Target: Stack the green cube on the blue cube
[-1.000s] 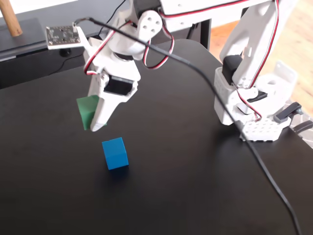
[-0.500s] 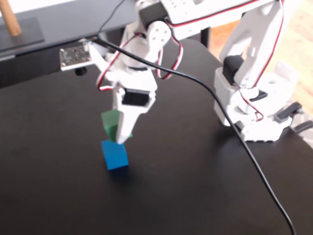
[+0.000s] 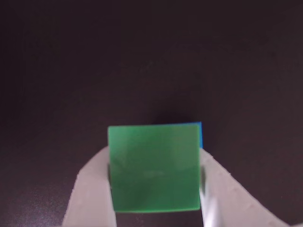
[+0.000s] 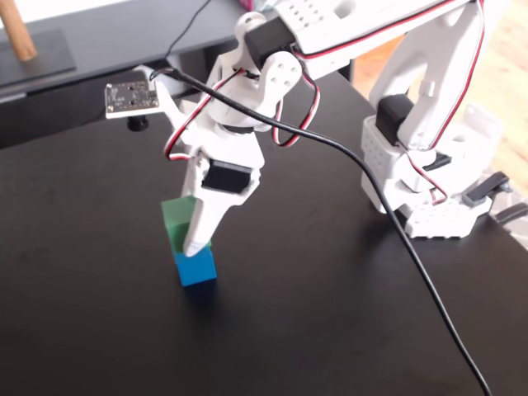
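The green cube rests on top of the blue cube on the black table, a little offset to the left in the fixed view. My gripper comes down from above with its white fingers on either side of the green cube. In the wrist view the green cube fills the space between the two fingers, which lie against its left and right sides. My gripper looks shut on it. Only a thin strip of the blue cube shows past the green cube's upper right edge.
The arm's white base stands at the right on the black table. A black cable runs from the wrist camera across the table to the bottom right. A dark shelf with a wooden post lies at the back left.
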